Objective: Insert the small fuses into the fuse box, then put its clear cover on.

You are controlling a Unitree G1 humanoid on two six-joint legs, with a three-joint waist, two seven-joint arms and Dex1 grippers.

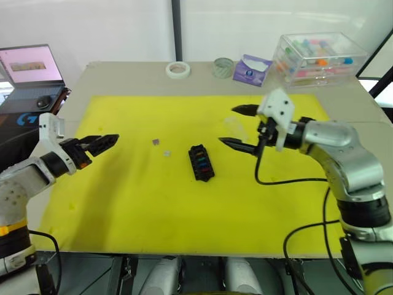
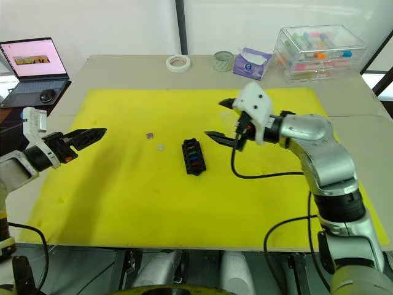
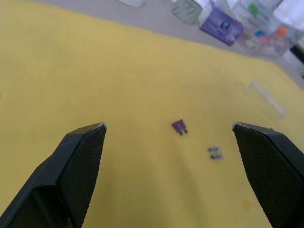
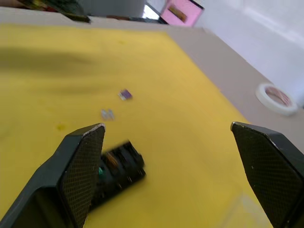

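1 fuse box (image 1: 201, 162) mid yellow mat (image 1: 123, 190), coloured fuses seated in it; 2 loose fuses left of it: purple fuse (image 3: 179, 126), grey fuse (image 3: 215, 152). Clear cover (image 3: 265, 99) on mat, plainest in L wrist view. L gripper (image 1: 105, 142) and R gripper (image 1: 237, 126) both spread, empty; no legible labels.

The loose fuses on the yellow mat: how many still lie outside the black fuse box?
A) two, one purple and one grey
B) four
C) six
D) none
A: a purple fuse and a grey fuse lie apart on the yellow mat, to the robot's left of the fuse box, which already holds several coloured fuses.
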